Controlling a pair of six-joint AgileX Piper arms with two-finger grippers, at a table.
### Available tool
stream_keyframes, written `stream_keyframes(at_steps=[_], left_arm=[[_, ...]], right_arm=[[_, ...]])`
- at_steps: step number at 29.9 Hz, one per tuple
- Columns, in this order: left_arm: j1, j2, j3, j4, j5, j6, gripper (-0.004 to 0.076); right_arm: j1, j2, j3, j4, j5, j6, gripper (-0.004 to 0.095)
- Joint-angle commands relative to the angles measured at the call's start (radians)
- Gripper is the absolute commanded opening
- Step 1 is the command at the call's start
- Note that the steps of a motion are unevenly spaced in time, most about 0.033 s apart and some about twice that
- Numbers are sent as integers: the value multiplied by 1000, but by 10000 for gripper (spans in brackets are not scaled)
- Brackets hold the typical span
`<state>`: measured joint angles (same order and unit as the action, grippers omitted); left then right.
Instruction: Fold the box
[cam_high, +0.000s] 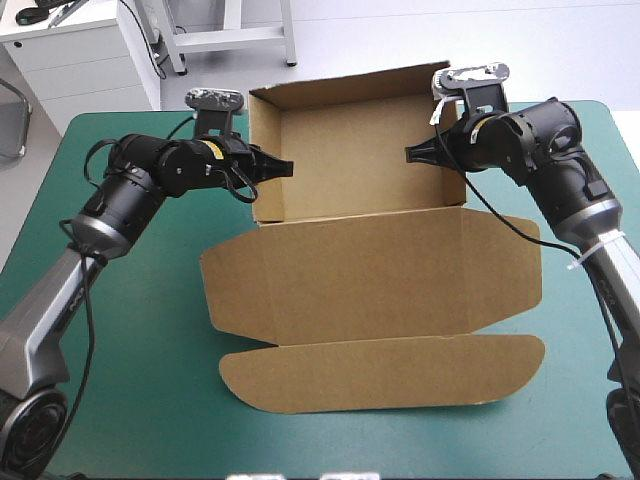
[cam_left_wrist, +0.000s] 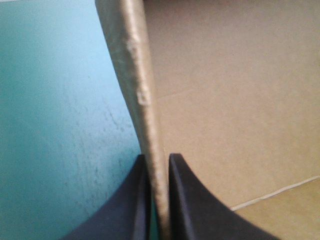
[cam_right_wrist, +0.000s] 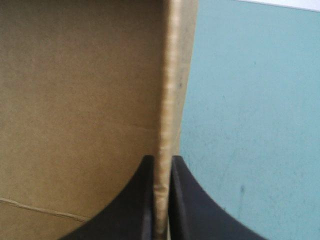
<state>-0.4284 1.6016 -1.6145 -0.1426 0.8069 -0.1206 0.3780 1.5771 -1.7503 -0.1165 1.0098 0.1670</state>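
Teal-green cover (cam_high: 140, 400) lies below the lifted box (cam_high: 370, 270); our left claw (cam_high: 289, 167) and right claw (cam_high: 409, 154) each pinch its side walls (cam_left_wrist: 145, 125) upright.

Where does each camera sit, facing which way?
High view: above and behind, facing forward and down on the box; left pincer, right pincer show.
Left wrist view: above that wrist, along the left pincer, shut on a box wall.
Right wrist view: likewise, right pincer on the opposite wall.
Shared: teal-green cover beside each wall.
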Motion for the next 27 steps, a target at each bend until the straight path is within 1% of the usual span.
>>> stream_keyframes(at_steps=[1, 4, 10, 12, 15, 19, 25, 27], left_arm=[[-13, 19, -37, -59, 5, 81, 0], [-13, 65, -37, -59, 40, 95, 0], [-13, 126, -37, -59, 96, 121, 0], [-13, 141, -37, -59, 108, 130, 0], [-13, 152, -37, -59, 111, 130, 0], [-13, 161, -37, -55, 116, 130, 0], [-13, 161, -37, -52, 130, 130, 0], [-13, 161, -37, -33, 140, 130, 0]], right_arm=[[6, -2, -28, 67, -24, -36, -15], [6, 41, -28, 95, 19, -36, -15], [6, 130, -28, 150, 69, -61, -15], [6, 163, -28, 153, 85, -66, -15], [6, 210, -28, 166, 103, -74, -15], [5, 257, -28, 214, 116, -88, -15], [5, 293, -28, 283, 124, -101, -15], [5, 294, -28, 287, 132, -101, -15]])
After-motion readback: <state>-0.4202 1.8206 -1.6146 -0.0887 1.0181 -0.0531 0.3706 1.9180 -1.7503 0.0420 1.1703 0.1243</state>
